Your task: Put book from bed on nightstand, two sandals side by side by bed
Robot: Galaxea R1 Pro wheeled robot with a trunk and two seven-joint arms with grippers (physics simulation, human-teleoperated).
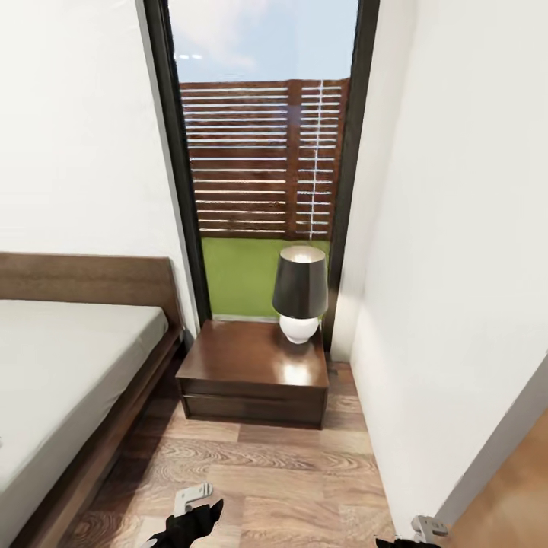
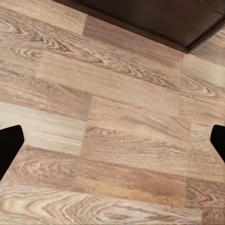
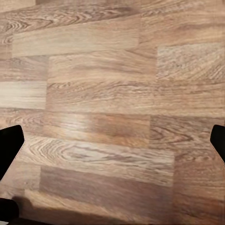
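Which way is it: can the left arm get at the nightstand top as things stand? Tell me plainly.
Probably yes. The left gripper is open and empty over bare floor, nothing lies before the nightstand, and only the lamp takes its far right corner.

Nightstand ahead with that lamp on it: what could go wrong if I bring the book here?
1. The lamp takes the back right of the nightstand; a reaching arm could knock it, so aim for the bare front left.
2. The gap between the bed and the right wall looks narrow, so the base or an elbow may clip either.
3. Both jaws stand open with nothing in them over floor; the book is not yet picked up.
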